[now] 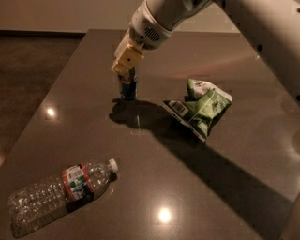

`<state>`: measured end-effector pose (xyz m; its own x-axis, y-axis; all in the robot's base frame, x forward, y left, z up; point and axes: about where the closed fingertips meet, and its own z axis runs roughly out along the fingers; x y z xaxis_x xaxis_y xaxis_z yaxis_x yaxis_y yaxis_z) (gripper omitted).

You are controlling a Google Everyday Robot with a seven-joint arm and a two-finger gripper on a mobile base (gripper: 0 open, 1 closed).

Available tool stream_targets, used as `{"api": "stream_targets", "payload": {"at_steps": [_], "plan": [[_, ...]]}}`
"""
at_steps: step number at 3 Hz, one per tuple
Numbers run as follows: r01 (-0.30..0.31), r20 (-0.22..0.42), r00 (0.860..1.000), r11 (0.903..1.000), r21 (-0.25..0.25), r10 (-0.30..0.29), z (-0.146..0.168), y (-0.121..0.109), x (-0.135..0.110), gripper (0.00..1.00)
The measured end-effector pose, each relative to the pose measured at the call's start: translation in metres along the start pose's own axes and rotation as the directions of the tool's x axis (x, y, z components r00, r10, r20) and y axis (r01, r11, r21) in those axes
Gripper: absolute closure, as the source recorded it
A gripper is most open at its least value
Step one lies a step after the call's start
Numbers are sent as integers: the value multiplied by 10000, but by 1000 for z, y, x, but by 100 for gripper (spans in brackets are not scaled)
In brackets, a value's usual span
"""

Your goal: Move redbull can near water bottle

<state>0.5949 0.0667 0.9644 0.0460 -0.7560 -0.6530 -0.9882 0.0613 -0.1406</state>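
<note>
The redbull can (127,89) stands upright on the dark table (140,154), left of centre toward the back. My gripper (128,70) comes down from the upper right and sits over the can's top, shut on it, so the top is hidden. The water bottle (61,190) lies on its side at the front left, white cap pointing right, well apart from the can and nearer the camera.
A green and white snack bag (201,107) lies to the right of the can. My arm (197,9) spans the upper right and casts a long shadow across the table. The table's left edge (42,112) drops to a dark floor.
</note>
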Motion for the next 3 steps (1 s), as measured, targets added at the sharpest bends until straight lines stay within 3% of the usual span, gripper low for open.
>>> {"api": "stream_targets", "payload": {"at_steps": [3], "plan": [[364, 193, 9992, 9989, -280, -359, -3, 16, -10, 100]]}}
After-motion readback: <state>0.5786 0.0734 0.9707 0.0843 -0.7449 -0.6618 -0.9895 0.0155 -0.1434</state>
